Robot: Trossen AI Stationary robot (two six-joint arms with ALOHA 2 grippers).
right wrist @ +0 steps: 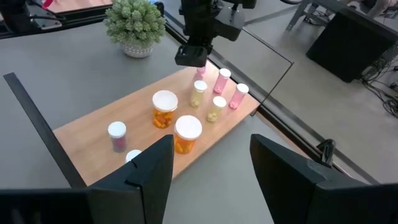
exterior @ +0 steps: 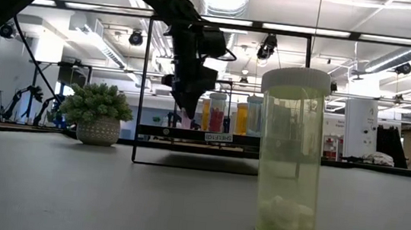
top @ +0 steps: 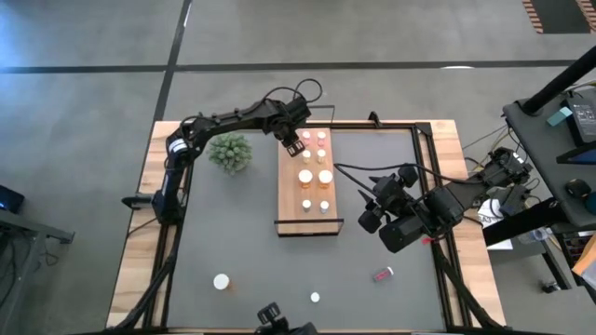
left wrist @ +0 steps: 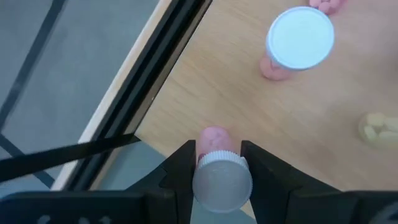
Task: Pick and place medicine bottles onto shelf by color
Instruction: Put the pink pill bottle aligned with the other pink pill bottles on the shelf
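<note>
Close by on the table [top: 242, 242] a few loose medicine bottles [top: 222, 281] wait, the right gripper [top: 386, 223] hangs beside the shelf [top: 300, 216] with its jaws spread, and far back the left gripper [top: 292, 146] pinches a pink bottle [left wrist: 214, 140] over the shelf's far corner.

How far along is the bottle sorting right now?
Done: about nine bottles stand on the shelf, pink ones at the far end, orange ones mid-board. In hand: the left gripper holds a small pink bottle above the shelf's far corner. Left: three bottles on the table, one near the front. The right gripper waits open beside the shelf.
</note>
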